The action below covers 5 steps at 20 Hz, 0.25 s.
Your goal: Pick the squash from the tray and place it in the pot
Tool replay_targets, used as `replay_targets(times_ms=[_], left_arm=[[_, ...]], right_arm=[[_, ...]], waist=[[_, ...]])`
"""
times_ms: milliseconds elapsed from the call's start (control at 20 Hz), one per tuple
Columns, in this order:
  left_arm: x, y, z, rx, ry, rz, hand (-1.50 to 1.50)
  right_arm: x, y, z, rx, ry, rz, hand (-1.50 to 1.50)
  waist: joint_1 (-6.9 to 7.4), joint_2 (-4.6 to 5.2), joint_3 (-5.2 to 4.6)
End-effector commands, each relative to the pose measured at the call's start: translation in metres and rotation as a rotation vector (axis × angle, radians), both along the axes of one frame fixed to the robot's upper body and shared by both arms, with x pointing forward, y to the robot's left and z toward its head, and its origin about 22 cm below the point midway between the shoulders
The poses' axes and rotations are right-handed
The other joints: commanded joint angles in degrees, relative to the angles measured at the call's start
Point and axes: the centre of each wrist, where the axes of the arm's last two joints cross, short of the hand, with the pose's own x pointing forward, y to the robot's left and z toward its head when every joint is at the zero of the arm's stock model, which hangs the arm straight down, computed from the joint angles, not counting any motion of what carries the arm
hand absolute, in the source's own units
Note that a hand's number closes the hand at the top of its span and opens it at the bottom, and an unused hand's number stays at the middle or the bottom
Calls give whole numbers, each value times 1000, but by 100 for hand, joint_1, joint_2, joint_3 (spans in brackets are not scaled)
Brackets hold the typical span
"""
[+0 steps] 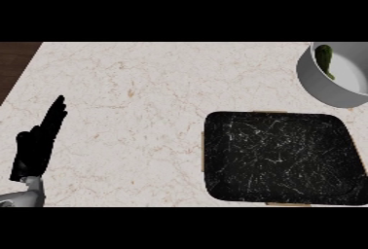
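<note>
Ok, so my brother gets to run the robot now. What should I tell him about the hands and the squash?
Left hand: open, fingers up, resting at the view's left edge, holding nothing.
Right hand: not in view.
Squash: green, lying inside the grey pot at the top right.
Tray: dark, at the lower right, with nothing showing on it.
Done: the squash is in the pot.
Left: nothing, as far as this view shows.

Pale marble table [144,97], beige veining. Two things directly on it: black tray [277,158] with white marbling, near right, lying flat; grey pot [316,82], far right corner, cut by the view's edge. Tray and pot apart, table showing between.
</note>
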Motion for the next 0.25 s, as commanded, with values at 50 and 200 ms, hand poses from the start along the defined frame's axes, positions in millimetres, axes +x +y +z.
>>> replay_targets(times_ms=[50,200], left_arm=[[0,5,0,-13,0,1,0],[-4,12,-1,-2,12,22,0]], right_arm=[[-30,-33,-20,94,-6,63,-150],[-50,-57,-6,99,-4,46,-150]], waist=[[-34,24,15],[-74,9,17]])
